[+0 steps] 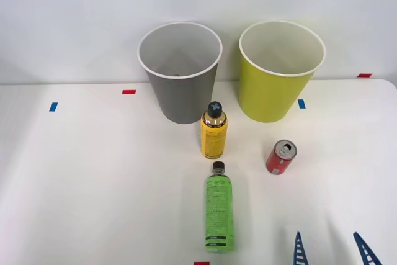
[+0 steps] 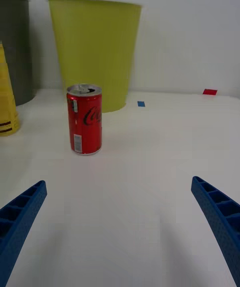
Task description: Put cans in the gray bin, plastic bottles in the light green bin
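Right gripper (image 1: pixel 334 249): low at the bottom right of the front frame, blue ribbed fingers spread wide apart, holding nothing; the same spread shows in the wrist view (image 2: pixel 120 222).
Red can (image 1: pixel 281 157): upright on the white table (image 1: pixel 93 184), right of centre in the front frame, nearest the gripper and apart from it; in the wrist view (image 2: pixel 84 119) it stands ahead, off the midline between the fingers.
Can handling: thin rigid metal, smooth and somewhat slippery; the tab looks opened, so probably empty and light, though the inside cannot be seen. Best taken across the mid-body, fingers on opposite sides, with modest pressure so the wall does not dent.
Yellow bottle (image 1: pixel 213 133): upright at centre, just in front of the gray bin (image 1: pixel 181 79).
Green bottle (image 1: pixel 219 212): lying flat at lower centre, cap toward the bins; round, likely to roll if nudged.
Light green bin (image 1: pixel 276 82): upper right, directly behind the can.
Gray bin: upper centre, the can's destination, well apart from it.
Next step, as judged: centre the fingers on the can first.
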